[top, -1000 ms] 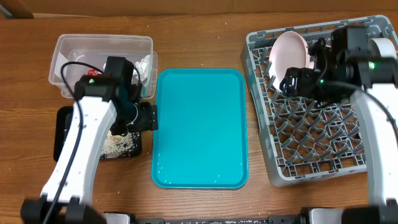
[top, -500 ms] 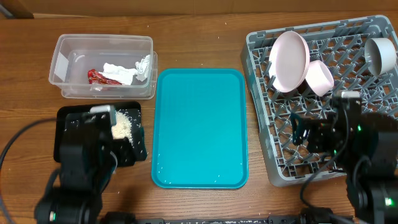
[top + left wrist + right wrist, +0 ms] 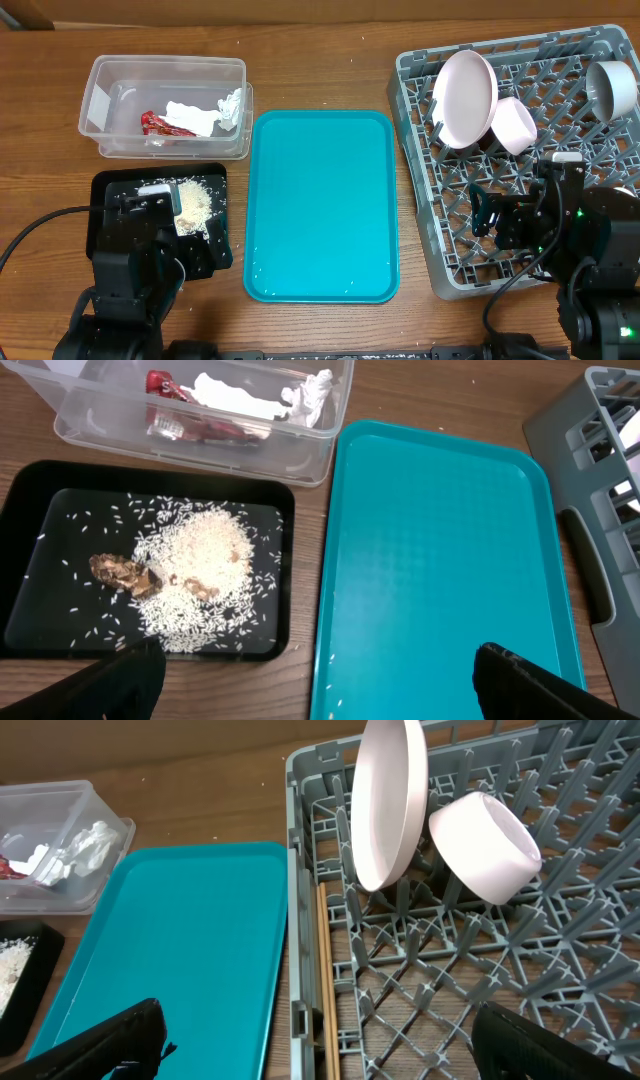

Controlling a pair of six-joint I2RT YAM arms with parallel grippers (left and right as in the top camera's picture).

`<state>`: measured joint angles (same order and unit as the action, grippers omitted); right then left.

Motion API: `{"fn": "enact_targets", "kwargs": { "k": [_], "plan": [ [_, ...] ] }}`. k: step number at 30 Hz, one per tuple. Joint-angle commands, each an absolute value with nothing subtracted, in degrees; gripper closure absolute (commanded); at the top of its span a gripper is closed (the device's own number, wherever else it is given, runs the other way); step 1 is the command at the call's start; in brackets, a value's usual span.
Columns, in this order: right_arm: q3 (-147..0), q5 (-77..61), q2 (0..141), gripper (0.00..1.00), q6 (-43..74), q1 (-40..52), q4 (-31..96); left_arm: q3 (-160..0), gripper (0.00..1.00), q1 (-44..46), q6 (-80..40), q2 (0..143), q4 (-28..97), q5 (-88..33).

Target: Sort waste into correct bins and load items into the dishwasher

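Two pincers hang at the near edge of the worktop (image 3: pixel 320 60), both spread wide and holding nothing. The left pincer (image 3: pixel 322 678) is by the near edge of the black tray (image 3: pixel 60 510), the right pincer (image 3: pixel 320 1042) over the left wall of the dish rack (image 3: pixel 412 180). Straight ahead between them lies the teal tray (image 3: pixel 320 200), long axis running away, bare, so nothing seems left to pick. Rice (image 3: pixel 200 575) and a brown scrap (image 3: pixel 122 574) sit in the black tray, ahead-left of the left arm, which is nearer. Farther off, wrapper (image 3: pixel 155 123) and tissue (image 3: pixel 200 115) lie in the clear bin (image 3: pixel 100 85); plate (image 3: pixel 464 97), bowl (image 3: pixel 514 125) and cup (image 3: pixel 612 88) sit in the rack.
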<state>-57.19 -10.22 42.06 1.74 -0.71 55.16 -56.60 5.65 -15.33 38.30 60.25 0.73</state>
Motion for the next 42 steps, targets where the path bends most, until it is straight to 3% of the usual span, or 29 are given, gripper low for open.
{"fn": "enact_targets", "kwargs": {
  "k": [1,13,22,28,42],
  "plan": [
    [-56.69,-9.91,41.91,0.0,1.96,-0.89,54.96,-56.16,0.0,6.17,-16.32,38.3,60.25,1.5],
    [-56.05,-9.89,40.03,0.0,1.96,-0.8,56.05,-56.16,0.0,6.17,-16.32,38.3,60.25,1.5],
    [-53.39,-6.13,31.18,0.0,1.91,1.17,55.16,-56.16,0.0,6.17,-16.32,38.3,60.25,1.5],
    [-44.51,-6.04,22.79,0.0,1.96,1.93,45.74,-56.16,0.0,6.17,-16.32,38.3,60.25,1.48],
    [-13.63,-6.07,5.04,0.0,1.96,1.93,7.97,-56.16,0.0,6.17,-16.32,38.3,60.25,1.5]
  ]
}}
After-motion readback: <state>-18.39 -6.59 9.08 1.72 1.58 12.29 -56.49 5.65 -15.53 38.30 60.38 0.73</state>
